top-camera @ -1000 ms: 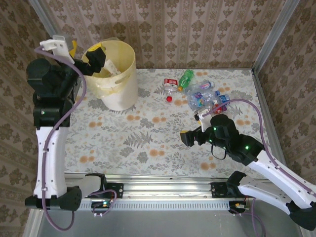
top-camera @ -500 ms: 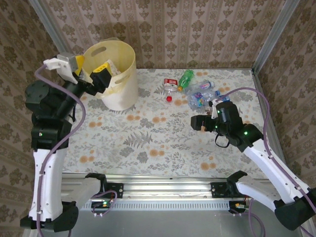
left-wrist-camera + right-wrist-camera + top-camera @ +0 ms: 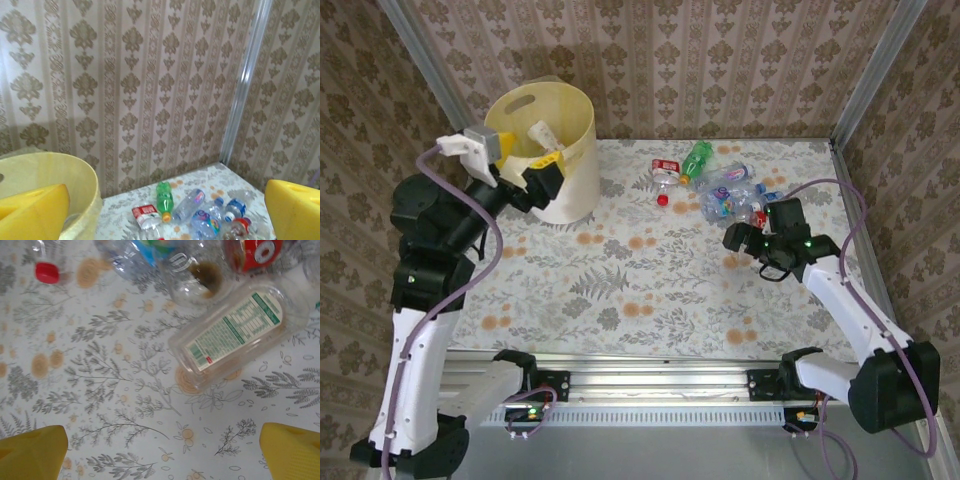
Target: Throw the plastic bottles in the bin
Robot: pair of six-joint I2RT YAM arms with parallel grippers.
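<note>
Small clear and green plastic bottles (image 3: 725, 190) lie heaped at the far right of the floral desk (image 3: 620, 300), well apart from the large pale yellow round plastic bin (image 3: 578, 150) at far left. The left gripper (image 3: 538, 178), fingers apart and empty, has drawn back from the bin's mouth to its near wall. The right gripper (image 3: 740, 240), also spread, has reached the heap, where its wrist view shows a clear green-labelled bottle (image 3: 235, 335) just ahead.
</note>
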